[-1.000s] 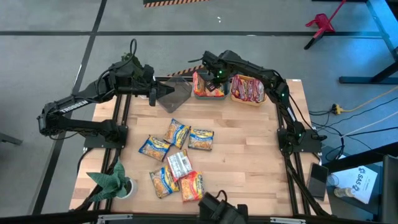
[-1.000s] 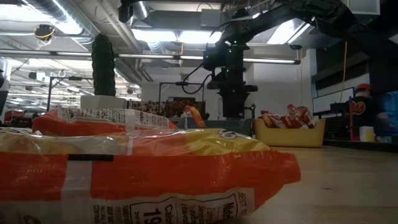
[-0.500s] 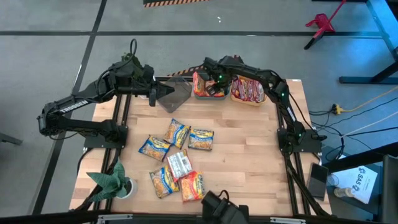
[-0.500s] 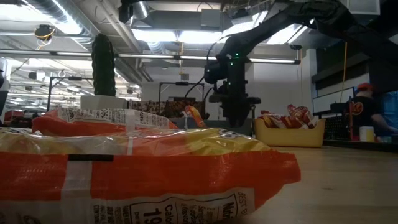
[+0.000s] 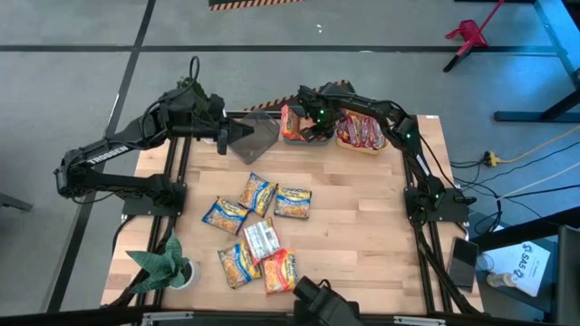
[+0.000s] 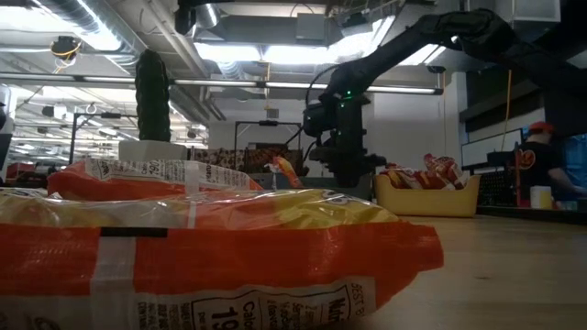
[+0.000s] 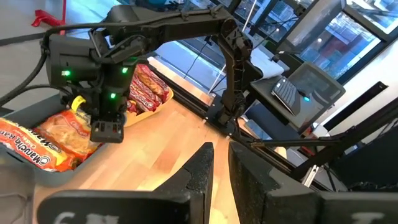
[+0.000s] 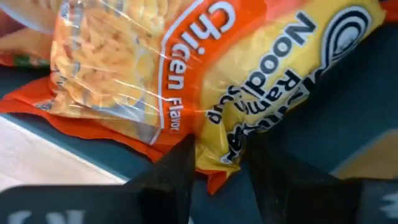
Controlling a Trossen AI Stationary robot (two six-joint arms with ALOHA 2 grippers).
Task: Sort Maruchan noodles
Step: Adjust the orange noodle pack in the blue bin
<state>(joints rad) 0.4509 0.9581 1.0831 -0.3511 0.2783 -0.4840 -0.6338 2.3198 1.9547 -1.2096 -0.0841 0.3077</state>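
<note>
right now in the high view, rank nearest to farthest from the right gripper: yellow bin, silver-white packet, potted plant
From the right gripper, over the bin of orange packets at the far edge:
1. yellow bin, just beside it, far-right side.
2. silver-white packet, mid-table among the loose packets.
3. potted plant, near-left corner.

Right claw [image 5: 313, 129] lowered into the teal bin [image 5: 292, 137], fingers narrowed around an orange packet [image 8: 186, 81]

The wooden table [image 5: 362, 235] carries loose noodle packets [image 5: 258, 231], two bins [image 5: 313, 129] and a plant [image 5: 168, 264].
</note>
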